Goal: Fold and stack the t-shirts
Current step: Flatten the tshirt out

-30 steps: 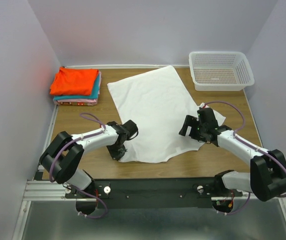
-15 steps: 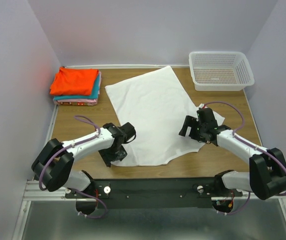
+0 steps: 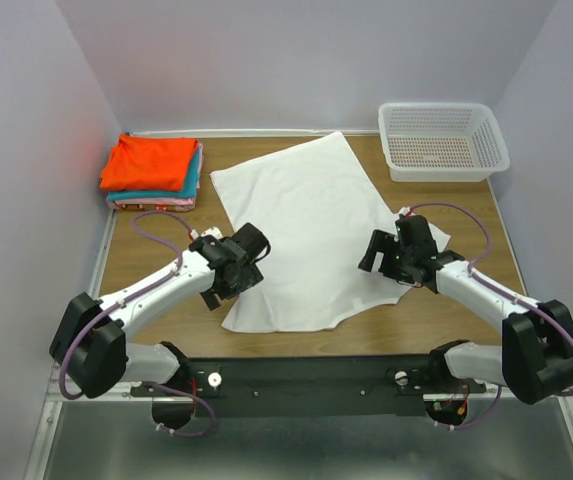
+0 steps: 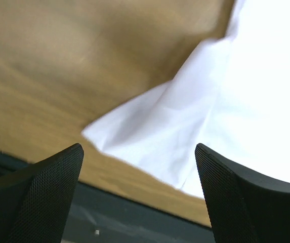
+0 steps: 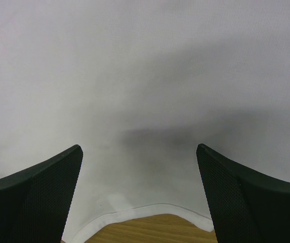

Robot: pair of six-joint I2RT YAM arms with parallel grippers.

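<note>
A plain white t-shirt (image 3: 306, 225) lies spread on the wooden table (image 3: 156, 260), slanted from back centre to the front. Its near-left corner (image 4: 134, 134) rests flat on the wood. My left gripper (image 3: 216, 290) hovers over that corner, open, nothing between its fingers (image 4: 48, 187). My right gripper (image 3: 374, 255) stands open just above the shirt's right side (image 5: 145, 76), near a curved hem (image 5: 150, 210). At the back left sits a stack of folded t-shirts: orange-red (image 3: 149, 162) on top, teal (image 3: 195, 175) under it, pink (image 3: 156, 205) lowest.
A white plastic mesh basket (image 3: 443, 140) stands at the back right corner. The black mounting rail (image 3: 306, 375) runs along the table's near edge, and purple-grey walls close in the left, back and right sides.
My left gripper has opened and let go of the shirt's near-left corner, then pulled up and back from it. The corner now lies on the table. The right arm has not moved.
</note>
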